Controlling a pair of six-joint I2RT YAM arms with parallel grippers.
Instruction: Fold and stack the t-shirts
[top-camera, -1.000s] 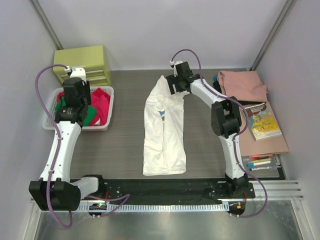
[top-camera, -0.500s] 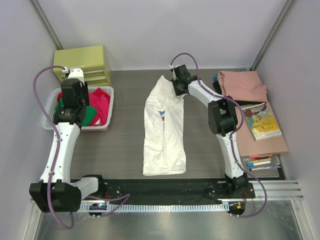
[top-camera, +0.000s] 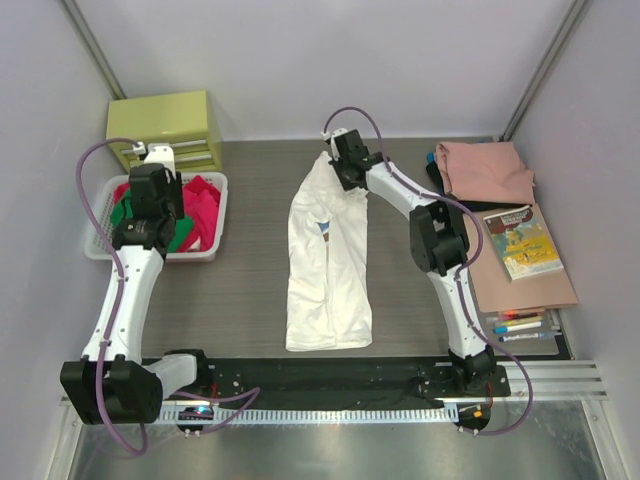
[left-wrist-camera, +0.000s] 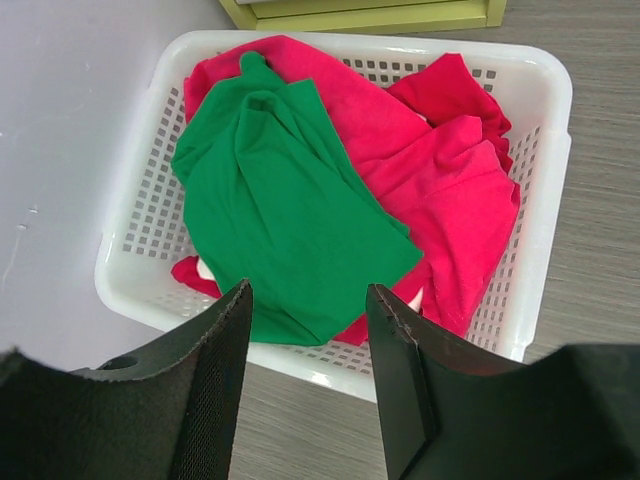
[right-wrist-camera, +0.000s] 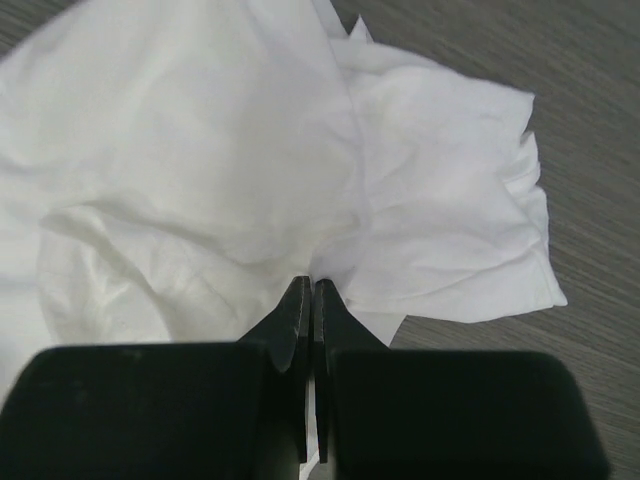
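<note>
1. Locate the left end effector (left-wrist-camera: 308, 295) at 9 o'clock on the surface (top-camera: 250, 200). It hangs above the basket (left-wrist-camera: 545, 190) with its jaws about half open and nothing between them. Judge this as a waiting posture over the supply of unfolded garments.

2. Check the basket contents. A green t-shirt (left-wrist-camera: 270, 210) lies crumpled on top at the left. A magenta t-shirt (left-wrist-camera: 440, 190) and a red t-shirt (left-wrist-camera: 455, 95) are bunched beside and partly under it. Whether more garments lie beneath them you cannot tell. A yellow-green drawer unit (top-camera: 165, 125) stands just beyond the basket at 11 o'clock.

3. Find the white t-shirt (top-camera: 328, 260) at the centre of the surface. It is laid out lengthwise from 12 to 6 o'clock, already doubled into a narrow strip. It is spread there because folding needs flat, open room.

4. Inspect the right end effector (right-wrist-camera: 305, 292) at the 12 o'clock end of that strip. Its jaws are fully closed, and cloth of the white t-shirt puckers into the tips, so treat it as pinching the far edge. That hold suits drawing the far end toward 6 o'clock for the next fold.

5. Note the salmon-pink t-shirt (top-camera: 487, 170) folded at 2 o'clock. Judge this as the start of the stack. A book (top-camera: 522, 240) lies just nearer than it, at 3 o'clock.
</note>
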